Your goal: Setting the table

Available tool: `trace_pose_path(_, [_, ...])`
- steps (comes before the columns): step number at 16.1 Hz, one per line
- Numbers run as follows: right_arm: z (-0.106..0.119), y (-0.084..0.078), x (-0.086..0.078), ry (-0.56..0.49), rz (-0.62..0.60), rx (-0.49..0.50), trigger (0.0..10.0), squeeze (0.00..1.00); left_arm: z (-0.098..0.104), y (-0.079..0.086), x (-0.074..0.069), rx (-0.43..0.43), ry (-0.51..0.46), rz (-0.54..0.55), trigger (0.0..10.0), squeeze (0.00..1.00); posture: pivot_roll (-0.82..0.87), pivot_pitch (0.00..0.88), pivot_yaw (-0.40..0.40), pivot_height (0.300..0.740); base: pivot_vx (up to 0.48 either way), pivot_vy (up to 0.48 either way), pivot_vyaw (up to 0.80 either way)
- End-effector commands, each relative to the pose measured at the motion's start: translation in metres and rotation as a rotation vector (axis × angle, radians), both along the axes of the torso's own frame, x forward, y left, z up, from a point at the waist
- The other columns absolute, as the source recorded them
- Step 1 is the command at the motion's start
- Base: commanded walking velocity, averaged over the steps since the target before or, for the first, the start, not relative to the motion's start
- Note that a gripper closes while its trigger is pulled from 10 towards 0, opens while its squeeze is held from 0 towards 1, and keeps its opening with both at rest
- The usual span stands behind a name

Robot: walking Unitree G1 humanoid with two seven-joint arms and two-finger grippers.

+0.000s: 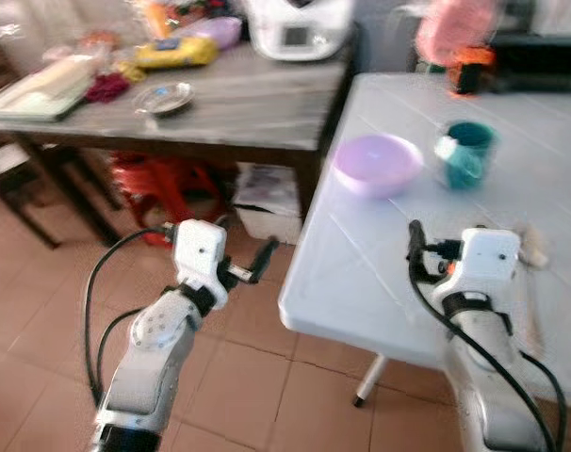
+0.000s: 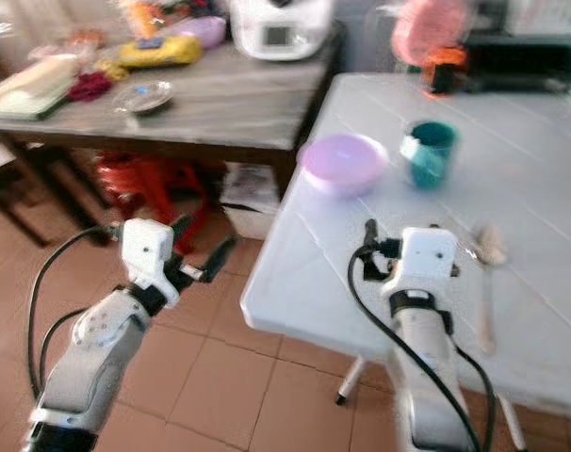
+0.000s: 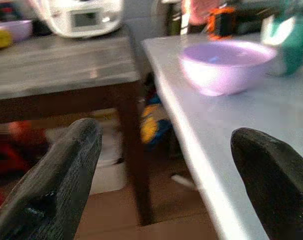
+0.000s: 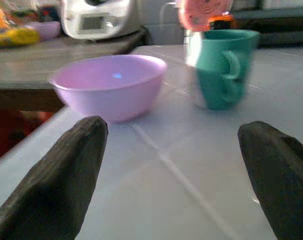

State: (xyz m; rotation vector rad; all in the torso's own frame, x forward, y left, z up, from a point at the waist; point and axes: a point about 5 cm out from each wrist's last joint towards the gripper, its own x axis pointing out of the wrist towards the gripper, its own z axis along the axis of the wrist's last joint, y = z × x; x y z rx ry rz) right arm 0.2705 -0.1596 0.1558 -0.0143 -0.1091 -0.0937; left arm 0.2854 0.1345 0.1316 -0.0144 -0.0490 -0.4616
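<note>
There are two tables. One is a light blue table (image 1: 380, 282) on the right, and one is a dark wooden table (image 1: 248, 104) behind it on the left. On the light blue table sits one purple bowl (image 1: 377, 164), and just beside it stands one green mug (image 1: 468, 153) with its handle facing the camera in the right wrist view. One spoon (image 2: 489, 273) lies on the same table, near the right arm, but it is blurry and hard to make out. The right gripper (image 4: 176, 175) hangs over the near part of the light blue table, with the bowl and mug ahead of it. Its two black fingers (image 4: 56, 180) are spread wide and hold nothing. The left gripper (image 3: 161, 180) is out over the brown tiled floor (image 1: 59, 311), just beside the edge of the light blue table. Its fingers (image 3: 51, 185) are wide apart too, and nothing is in them. On the wooden table there is one white kitchen machine (image 1: 298, 26) cut off at the top, one small shiny metal dish (image 1: 164, 96), one yellow packet (image 1: 175, 51) and some other blurry things I cannot name. Something pink (image 1: 458, 26) and something orange and black (image 1: 469, 68) stand at the far end of the light blue table, too blurry to tell. A red stool (image 1: 163, 184) is partly hidden under the wooden table.
</note>
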Motion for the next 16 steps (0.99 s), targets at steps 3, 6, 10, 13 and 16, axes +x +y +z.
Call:
trace_pose_path(3, [-0.003, -0.008, -0.005, 0.015, -0.027, -0.01, 10.0, 0.0, 0.003, -0.005, 0.001, 0.003, -0.006, -0.021, 10.0, 0.0, -0.16, 0.099, 0.138, 0.74, 0.27, 0.0, 0.0])
trace_pose_path(6, [-0.002, -0.007, -0.003, 0.011, -0.027, -0.009, 10.0, 0.0, 0.004, -0.006, 0.001, 0.003, -0.005, -0.028, 10.0, 0.0, -0.16, 0.099, 0.14, 0.74, 0.27, 0.0, 0.0])
trace_pose_path(10, [-0.001, -0.004, -0.002, 0.007, -0.015, -0.006, 10.0, 0.0, 0.005, -0.007, -0.001, -0.019, -0.012, -0.029, 10.0, 0.0, -0.15, 0.101, 0.139, 0.74, 0.062, 0.0, 0.0])
trace_pose_path(13, [0.009, 0.002, 0.003, -0.022, 0.016, 0.001, 10.0, 0.0, 0.003, -0.007, -0.003, -0.023, 0.001, -0.051, 10.0, 0.0, -0.15, 0.108, 0.141, 0.74, 0.0, 0.0, 0.0])
trace_pose_path(16, [0.02, 0.0, 0.008, -0.047, 0.011, 0.053, 10.0, 0.0, 0.004, -0.008, -0.004, -0.021, 0.002, -0.065, 10.0, 0.0, -0.15, 0.111, 0.145, 0.74, 0.0, 0.0, 0.0])
